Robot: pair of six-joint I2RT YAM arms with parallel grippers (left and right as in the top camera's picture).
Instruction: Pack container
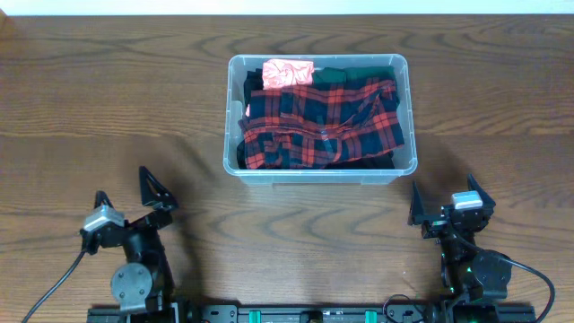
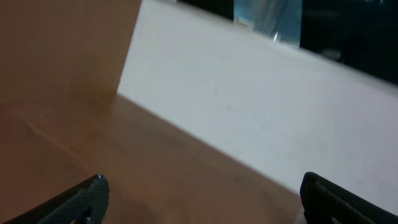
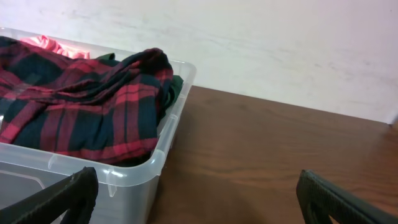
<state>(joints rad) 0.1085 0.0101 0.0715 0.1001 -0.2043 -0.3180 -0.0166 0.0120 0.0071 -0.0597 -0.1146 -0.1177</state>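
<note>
At upper centre of the overhead frame, one clear rectangular plastic container is sitting on the brown wooden table, holding three fabrics: one red-and-black plaid garment, one pink cloth and one dark green cloth. Along the bottom edge, the left gripper and right gripper are both above the table with fingers spread wide, gripping nothing.

Black left end effector, grey housing

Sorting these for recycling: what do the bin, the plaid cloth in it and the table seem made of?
Container: clear glossy plastic, contents show through its walls. Plaid cloth: soft matte woven fabric, perhaps flannel, given its loose folds. Table: wood or wood-look laminate; grain shows, which is unclear.
</note>
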